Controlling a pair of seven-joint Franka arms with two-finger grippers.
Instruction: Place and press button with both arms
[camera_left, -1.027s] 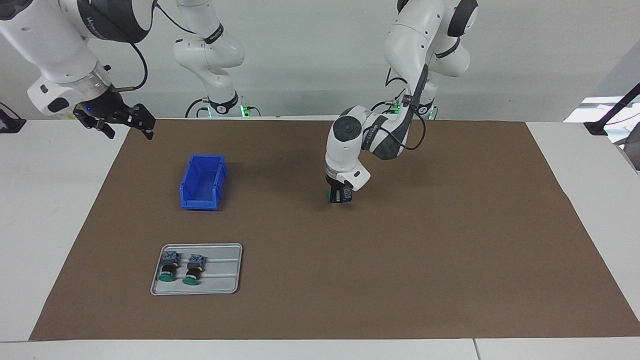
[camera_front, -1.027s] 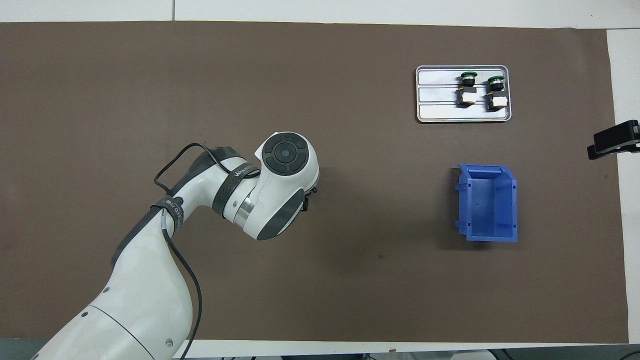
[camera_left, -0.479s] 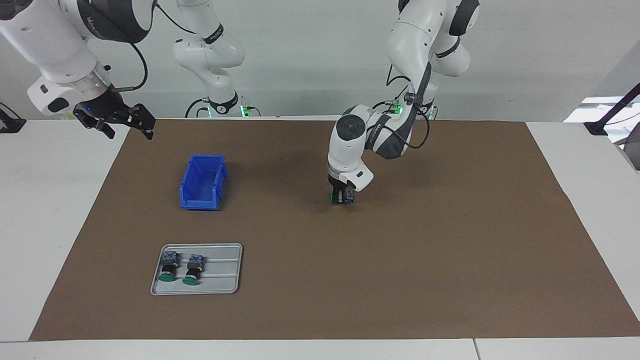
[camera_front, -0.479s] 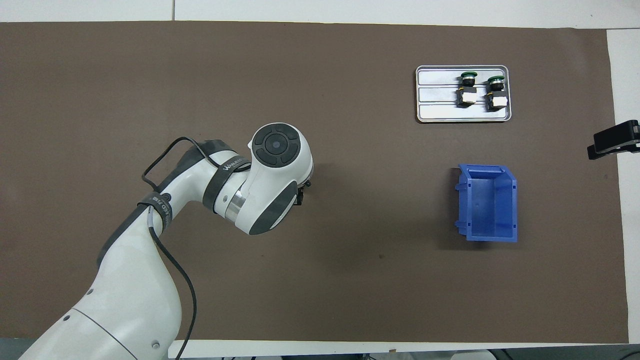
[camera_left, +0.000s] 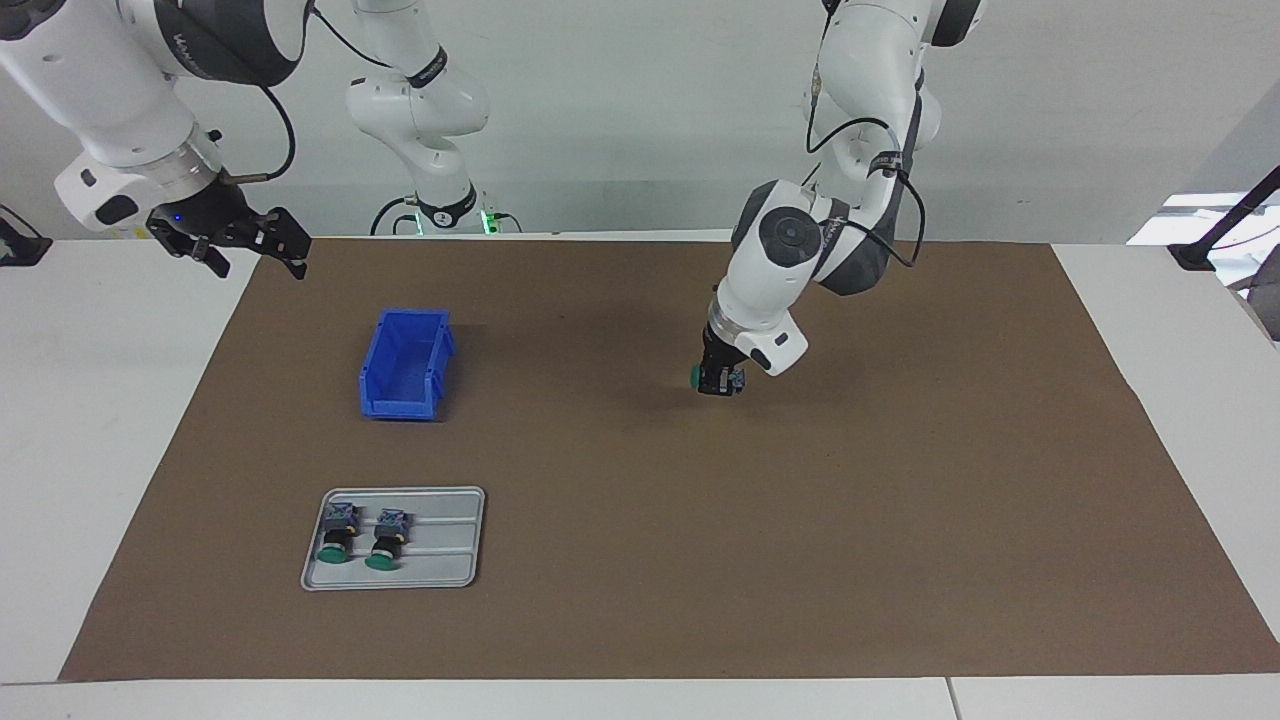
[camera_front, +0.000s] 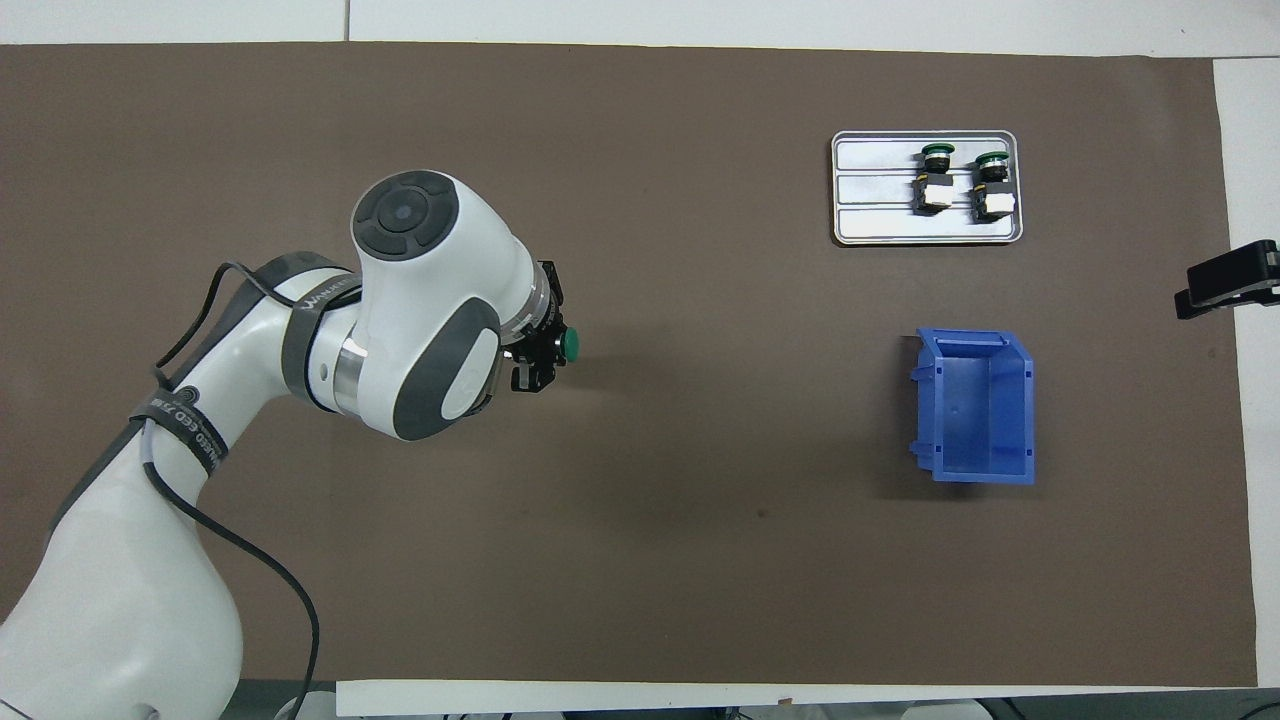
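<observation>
Starting at the right arm's end of the table, the right gripper (camera_left: 243, 248) hangs in the air over the edge of the brown paper mat (camera_left: 900, 500), where the mat meets the white tabletop (camera_left: 90, 400); its black fingers are spread wide with nothing between them, and that arm waits there

Next along, the open blue plastic bin (camera_left: 405, 364) sits on the mat, and farther from the robots than the bin lies the shallow grey metal tray (camera_left: 440, 560) with raised ribs. Two small push-buttons with green mushroom caps (camera_left: 337, 533) lie on their sides in the tray, side by side at the tray's end toward the right arm, caps pointing away from the robots

Toward the middle of the mat the left arm bends down from its base — the left gripper (camera_left: 718, 380) is low over bare mat, tilted, and pinches a third green-capped push-button with a black body and blue-grey contact block (camera_left: 698, 376). The button is held sideways, its green cap (camera_front: 570, 345) sticking out toward the bin's end of the table; from above the white wrist hides most of the body. The button is clear of the mat — a shadow lies just beneath it
</observation>
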